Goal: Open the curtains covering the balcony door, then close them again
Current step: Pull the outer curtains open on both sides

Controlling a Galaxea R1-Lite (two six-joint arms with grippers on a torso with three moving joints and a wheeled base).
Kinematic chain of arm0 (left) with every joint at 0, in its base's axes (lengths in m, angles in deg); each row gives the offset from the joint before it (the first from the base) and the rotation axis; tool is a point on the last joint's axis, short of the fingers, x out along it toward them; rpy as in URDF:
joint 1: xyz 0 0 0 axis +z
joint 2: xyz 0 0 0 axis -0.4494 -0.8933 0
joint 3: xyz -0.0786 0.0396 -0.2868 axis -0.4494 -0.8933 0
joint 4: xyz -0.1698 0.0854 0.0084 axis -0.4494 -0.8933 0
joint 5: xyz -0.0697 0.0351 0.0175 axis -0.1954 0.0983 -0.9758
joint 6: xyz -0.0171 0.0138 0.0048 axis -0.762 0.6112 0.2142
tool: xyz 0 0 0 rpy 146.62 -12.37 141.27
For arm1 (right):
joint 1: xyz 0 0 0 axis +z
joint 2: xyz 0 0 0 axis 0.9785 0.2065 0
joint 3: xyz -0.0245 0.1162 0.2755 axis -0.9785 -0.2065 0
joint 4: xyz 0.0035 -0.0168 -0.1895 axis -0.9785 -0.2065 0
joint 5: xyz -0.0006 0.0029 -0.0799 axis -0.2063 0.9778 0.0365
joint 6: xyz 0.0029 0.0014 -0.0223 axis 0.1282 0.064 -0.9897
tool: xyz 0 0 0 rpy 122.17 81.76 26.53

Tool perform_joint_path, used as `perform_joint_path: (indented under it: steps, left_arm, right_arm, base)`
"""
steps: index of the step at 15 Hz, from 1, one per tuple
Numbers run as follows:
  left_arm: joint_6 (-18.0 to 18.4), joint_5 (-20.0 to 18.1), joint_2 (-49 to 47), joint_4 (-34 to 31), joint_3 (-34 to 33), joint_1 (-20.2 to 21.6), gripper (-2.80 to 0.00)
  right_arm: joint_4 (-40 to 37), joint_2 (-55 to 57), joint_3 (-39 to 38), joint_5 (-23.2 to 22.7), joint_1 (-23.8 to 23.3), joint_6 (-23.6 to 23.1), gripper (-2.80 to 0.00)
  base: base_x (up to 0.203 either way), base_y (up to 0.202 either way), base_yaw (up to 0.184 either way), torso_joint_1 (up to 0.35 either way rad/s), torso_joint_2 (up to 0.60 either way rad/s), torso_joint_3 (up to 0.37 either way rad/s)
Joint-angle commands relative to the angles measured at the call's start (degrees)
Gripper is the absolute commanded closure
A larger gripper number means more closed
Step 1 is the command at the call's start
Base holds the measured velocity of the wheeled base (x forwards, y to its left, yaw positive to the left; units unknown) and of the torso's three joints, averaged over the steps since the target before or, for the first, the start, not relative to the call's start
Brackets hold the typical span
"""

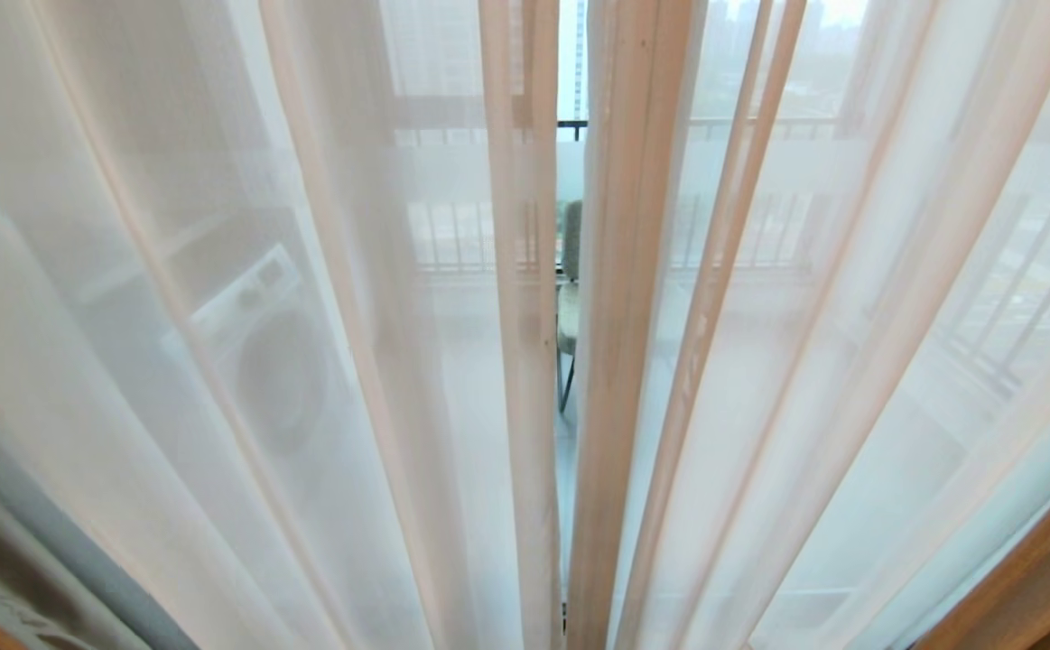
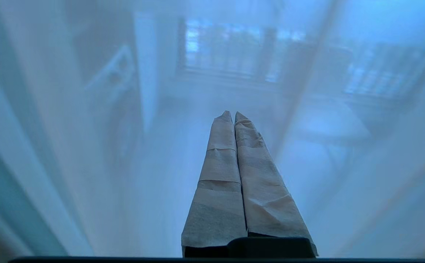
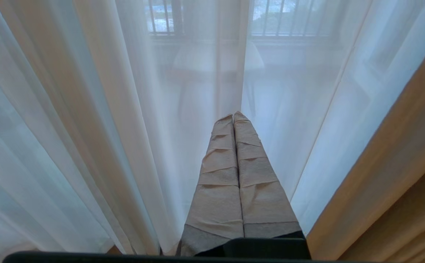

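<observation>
Hanging nearly shut, two sheer curtains (image 1: 353,316) leave one narrow gap; washing machine (image 1: 263,343) and chair (image 1: 568,298) behind. Left tool (image 2: 233,116) and right tool (image 3: 233,117) both pressed together, empty.

Sheer curtains (image 1: 308,361): thin, see-through white cloth, fine matt weave, soft pleats. Thicker opaque drape (image 3: 398,164) beside: tan woven cloth, matt. Left gripper (image 2: 233,116) and right gripper (image 3: 233,117): fingers wrapped in creased, matt, papery tape.
</observation>
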Motion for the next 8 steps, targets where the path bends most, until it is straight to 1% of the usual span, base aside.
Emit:
perform_joint_path:
  steps: [1,2,3,4,5,6,7,8]
  left_arm:
    - [1.4,0.4,2.8,-2.9,-2.3,-8.3,0.0]
    - [2.5,1.3,4.1,-4.8,-3.7,-11.7,0.0]
    - [3.5,3.1,5.6,-6.4,-5.6,-14.9,0.0]
    - [4.1,6.0,7.3,-7.2,-7.6,-18.2,0.0]
    - [4.5,10.1,9.4,-7.8,-9.7,-21.4,0.0]
    - [4.8,13.8,11.9,-9.6,-11.0,-23.6,0.0]
    - [5.0,15.4,13.8,-12.0,-11.7,-24.6,0.0]
    - [5.1,16.0,15.9,-13.4,-12.9,-25.1,0.0]
  right_arm:
    - [0.0,0.1,0.0,0.0,0.0,0.0,0.0]
    - [0.0,0.1,0.0,0.0,0.0,0.0,0.0]
    - [0.0,0.1,0.0,0.0,0.0,0.0,0.0]
    - [0.0,0.1,0.0,0.0,0.0,0.0,0.0]
    - [0.0,0.1,0.0,0.0,0.0,0.0,0.0]
    - [0.0,0.1,0.0,0.0,0.0,0.0,0.0]
    - [0.0,0.1,0.0,0.0,0.0,0.0,0.0]
    - [0.0,0.1,0.0,0.0,0.0,0.0,0.0]
  base:
    - [0.0,0.0,0.0,0.0,0.0,0.0]
    - [0.0,0.0,0.0,0.0,0.0,0.0]
    - [0.0,0.0,0.0,0.0,0.0,0.0]
    - [0.0,0.0,0.0,0.0,0.0,0.0]
    - [0.0,0.0,0.0,0.0,0.0,0.0]
    - [0.0,0.0,0.0,0.0,0.0,0.0]
    - [0.0,0.0,0.0,0.0,0.0,0.0]
    - [0.0,0.0,0.0,0.0,0.0,0.0]
